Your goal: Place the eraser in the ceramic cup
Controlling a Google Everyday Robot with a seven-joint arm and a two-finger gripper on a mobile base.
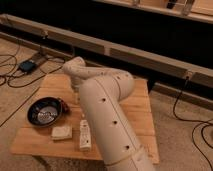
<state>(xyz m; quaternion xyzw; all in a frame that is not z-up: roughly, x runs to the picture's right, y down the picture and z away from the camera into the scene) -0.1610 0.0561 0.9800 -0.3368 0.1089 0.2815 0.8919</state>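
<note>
hand: hidden behind the robot's own arm [107,115], on the far side of the thick white link that drops toward the counter [142,112] just beside the bowl
hand state: cannot tell, as the arm covers it
arm: white and perforated, it rises from the lower right of the picture to a rounded elbow over the counter's back right part, then reaches left and bends down toward the surface
dark shape [63,103]: a small dark bit, touching or just beside the bowl's right rim; cannot tell what it is
eraser: not to be made out; its place, its long axis and the way it points cannot be told
ceramic cup: not to be made out either, likely behind the arm
bowl [45,111]: wide, dark and round, upright on the left part of the counter, with pale glints inside
sponge block [61,132]: pale beige and flat, just in front of the bowl and near the front edge
bottle [84,135]: white, lying down with its long axis running from the front edge toward the back; just right of the sponge block and close against the arm
counter: light wood, small and rectangular, standing on a speckled floor [180,135]
black box [27,65]: on the floor beyond the counter's left end, with cables leading from it
cable [176,102]: dark, it hangs from the wall rail on the right and curves over the floor
</note>
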